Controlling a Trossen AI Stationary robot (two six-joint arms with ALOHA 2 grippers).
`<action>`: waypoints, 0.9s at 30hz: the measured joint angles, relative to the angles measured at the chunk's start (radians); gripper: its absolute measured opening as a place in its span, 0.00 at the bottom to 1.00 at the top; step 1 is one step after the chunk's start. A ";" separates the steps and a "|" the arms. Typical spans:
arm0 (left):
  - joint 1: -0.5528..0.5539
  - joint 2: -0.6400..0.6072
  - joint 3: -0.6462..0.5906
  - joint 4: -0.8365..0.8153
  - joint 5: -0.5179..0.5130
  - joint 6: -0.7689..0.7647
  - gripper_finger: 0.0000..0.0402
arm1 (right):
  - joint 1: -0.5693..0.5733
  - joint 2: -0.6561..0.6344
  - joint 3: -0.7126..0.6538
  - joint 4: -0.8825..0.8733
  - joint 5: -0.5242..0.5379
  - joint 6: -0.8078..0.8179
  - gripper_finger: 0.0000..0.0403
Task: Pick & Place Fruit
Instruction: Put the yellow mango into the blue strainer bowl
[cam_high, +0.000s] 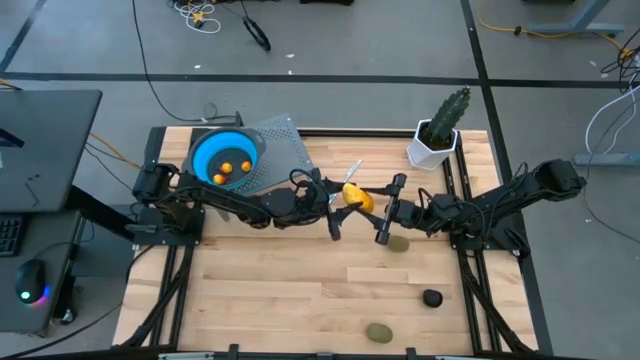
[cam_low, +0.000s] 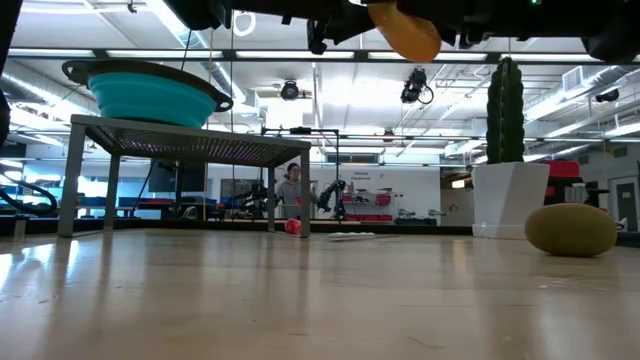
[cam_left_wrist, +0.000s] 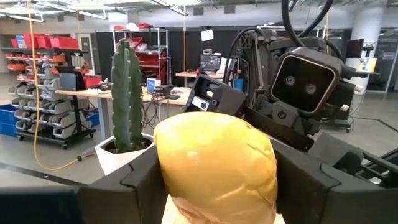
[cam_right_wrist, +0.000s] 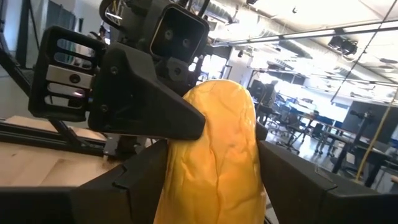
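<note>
The yellow-orange oval fruit hangs in the air above the table's middle, between my two grippers, which face each other. My left gripper reaches it from the left and is shut on it. My right gripper comes from the right and is also shut on it. In the low view the yellow-orange fruit is high above the tabletop. Tiny orange pieces lie in a blue bowl. Two olive-green ovals and a dark round fruit rest on the table. My left gripper pinches the yellow-orange fruit's near end between its two fingers, level, from the table's left. The fruit is lifted clear of the table. My right gripper pinches the fruit's other end between its two fingers, level, from the table's right; a left finger lies against the fruit just beyond.
The blue bowl sits on a grey raised stand at the far left. A green cactus-like plant in a white pot stands at the far right. A thin pale striped stick lies behind the grippers. A person sits far off in the room.
</note>
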 joint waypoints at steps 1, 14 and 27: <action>0.000 0.000 0.000 0.000 -0.001 0.003 0.60 | 0.000 0.000 0.000 0.000 0.006 -0.002 0.62; 0.000 0.000 -0.001 -0.014 -0.024 0.030 0.60 | 0.002 -0.002 0.000 -0.035 0.032 0.013 0.63; -0.003 0.000 -0.001 -0.025 -0.082 0.109 0.60 | 0.008 -0.001 0.000 -0.061 0.067 0.038 0.73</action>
